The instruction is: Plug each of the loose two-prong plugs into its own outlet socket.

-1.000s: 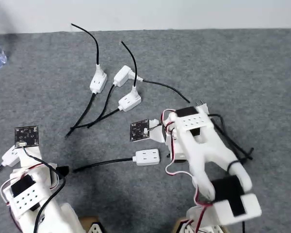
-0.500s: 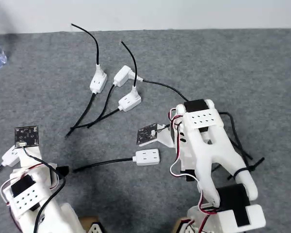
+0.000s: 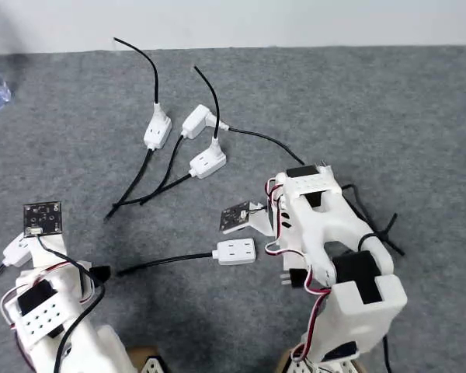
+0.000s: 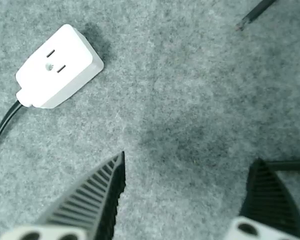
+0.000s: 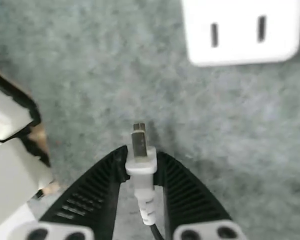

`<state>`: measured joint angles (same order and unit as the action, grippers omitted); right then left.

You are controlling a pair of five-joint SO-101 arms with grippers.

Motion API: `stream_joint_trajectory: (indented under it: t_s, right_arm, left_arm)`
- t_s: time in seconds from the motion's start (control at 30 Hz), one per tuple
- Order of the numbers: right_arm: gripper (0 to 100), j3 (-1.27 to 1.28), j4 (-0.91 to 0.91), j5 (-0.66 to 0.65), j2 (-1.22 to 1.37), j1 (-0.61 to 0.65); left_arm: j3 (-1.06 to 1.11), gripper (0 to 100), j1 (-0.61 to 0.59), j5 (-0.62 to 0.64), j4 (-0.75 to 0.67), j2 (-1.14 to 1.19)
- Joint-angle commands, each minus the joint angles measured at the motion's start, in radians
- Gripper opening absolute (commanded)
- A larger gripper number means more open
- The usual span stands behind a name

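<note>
The right gripper point(image 5: 141, 156) pinches a two-prong plug point(image 5: 139, 145) by its white body, prongs near the outlet socket point(image 5: 245, 30) but not touching it. Well apart from that socket, the left gripper point(image 4: 190, 160) hangs spread over the grey table point(image 4: 190, 75).
</note>
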<state>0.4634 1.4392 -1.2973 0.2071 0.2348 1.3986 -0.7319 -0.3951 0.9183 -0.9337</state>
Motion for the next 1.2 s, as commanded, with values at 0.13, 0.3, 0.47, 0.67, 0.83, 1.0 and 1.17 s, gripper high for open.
stream_joint_trajectory:
  t_s: [0.13,0.3,0.47,0.67,0.83,1.0,1.17]
  right_arm:
    - [24.1,-0.037,-0.05,0.049,-0.008,-0.005]
    - [24.1,-0.084,-0.051,0.051,-0.012,0.002]
    - [24.1,-0.101,-0.007,0.054,-0.064,-0.007]
    - [24.1,-0.08,-0.047,0.055,-0.165,-0.021]
    - [24.1,0.0,-0.197,0.055,-0.111,-0.018]
    - [24.1,-0.018,-0.2,0.101,-0.127,-0.015]
    - [24.1,-0.02,-0.127,0.106,-0.248,-0.013]
  left_arm:
    - [-0.004,36,0.005,-0.008,-0.009,-0.011]
    - [-0.004,36,0.005,-0.008,-0.009,-0.011]
    - [0.001,36,0.005,-0.008,-0.009,-0.011]
    - [0.001,36,0.005,-0.008,-0.009,-0.011]
    - [0.002,36,0.005,-0.008,-0.009,-0.011]
    - [0.004,36,0.005,-0.008,-0.009,-0.011]
    - [0.004,36,0.005,-0.008,-0.009,-0.011]
